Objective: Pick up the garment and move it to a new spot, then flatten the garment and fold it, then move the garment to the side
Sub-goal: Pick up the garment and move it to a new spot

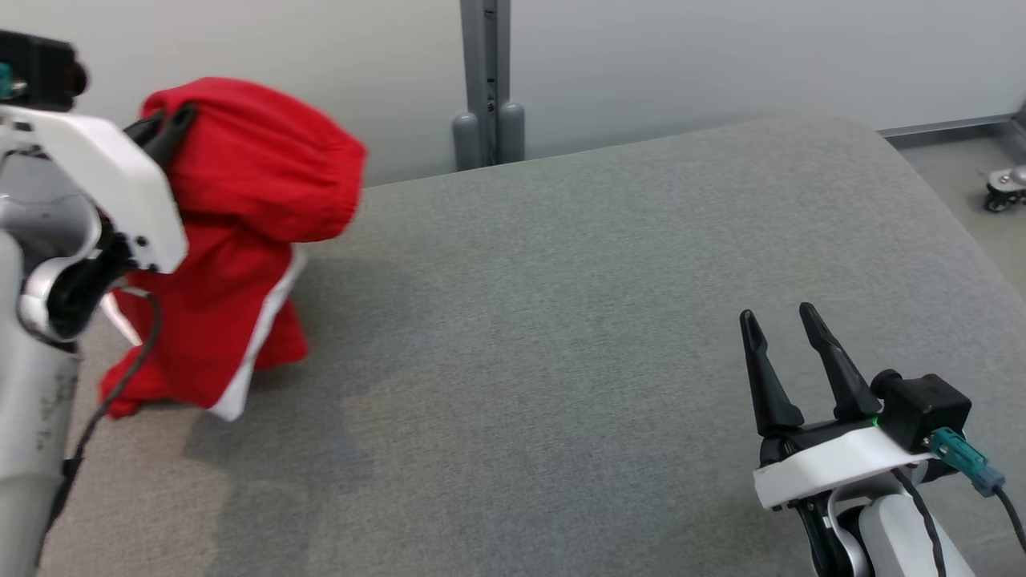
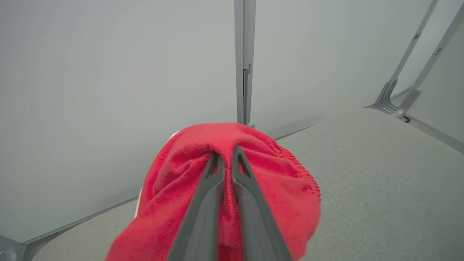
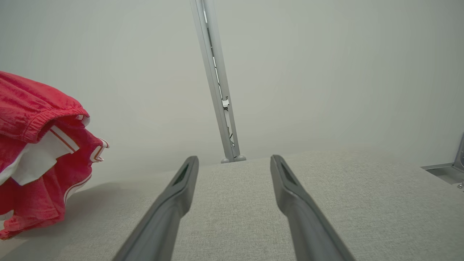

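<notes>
Garment point(image 1: 256, 168): one, red, pinched by left hand point(image 2: 227, 154); right hand point(image 1: 776, 314) spread, empty.

The red shorts point(image 1: 240, 200), white-trimmed with a gathered elastic waistband, hang bunched, pinched at the top by the left gripper point(image 2: 224, 154), lowest folds down at the grey desk point(image 1: 561, 320), left side.

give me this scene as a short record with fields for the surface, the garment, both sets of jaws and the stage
surface: grey fabric
garment: red, white trim, bunched, lifted by its top, lower end seems to touch surface
left jaws: shut on garment
right jaws: open, holding nothing
stage: not yet flattened or folded
</notes>
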Robot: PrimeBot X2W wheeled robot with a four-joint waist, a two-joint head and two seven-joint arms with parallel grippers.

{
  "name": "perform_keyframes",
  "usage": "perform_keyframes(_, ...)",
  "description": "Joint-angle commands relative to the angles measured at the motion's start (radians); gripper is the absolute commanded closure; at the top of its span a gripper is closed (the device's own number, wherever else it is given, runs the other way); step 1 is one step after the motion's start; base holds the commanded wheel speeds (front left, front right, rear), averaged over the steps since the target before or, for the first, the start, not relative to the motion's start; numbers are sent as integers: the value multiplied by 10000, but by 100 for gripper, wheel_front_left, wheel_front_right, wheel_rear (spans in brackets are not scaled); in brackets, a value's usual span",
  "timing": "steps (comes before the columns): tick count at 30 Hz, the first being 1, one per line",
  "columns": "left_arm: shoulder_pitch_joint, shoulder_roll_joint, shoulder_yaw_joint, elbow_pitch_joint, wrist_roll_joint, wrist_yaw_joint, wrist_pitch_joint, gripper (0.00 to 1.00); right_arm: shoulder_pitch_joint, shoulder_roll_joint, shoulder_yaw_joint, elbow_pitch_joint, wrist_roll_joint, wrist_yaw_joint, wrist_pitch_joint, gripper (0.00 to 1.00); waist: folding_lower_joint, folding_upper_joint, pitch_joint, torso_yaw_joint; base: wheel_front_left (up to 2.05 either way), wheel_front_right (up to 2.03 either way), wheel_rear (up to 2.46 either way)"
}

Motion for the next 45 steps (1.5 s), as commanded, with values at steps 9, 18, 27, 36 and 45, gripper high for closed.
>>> perform_keyframes(9, 432, -1195, -337, -3124, -624, 478, 273, 100, -56, -6, -308, -126, -11, 19, -49, 0, 0, 0, 192, -717, 0, 0, 0)
perform_keyframes(18, 2151, -1561, -258, -3241, -673, 1009, -533, 100, -154, 7, -364, -122, 77, 19, -49, 0, 0, 0, 591, -819, 0, 0, 0)
perform_keyframes(27, 3619, -2262, 92, -1015, -747, 1186, -2648, 100, -205, 6, -243, -56, 18, 19, -49, 0, 0, 0, 708, -499, 0, 0, 0)
perform_keyframes(36, 3345, -2807, -136, 1419, -440, 691, -4480, 0, -118, -74, 26, 97, -11, 19, -49, 0, 0, 0, 531, 88, 0, 0, 0)
perform_keyframes(45, 3367, -2594, -251, 1045, 158, 596, -6181, 0, -27, -219, 17, 6, -74, 19, -49, 0, 0, 0, 327, 482, 0, 0, 0)
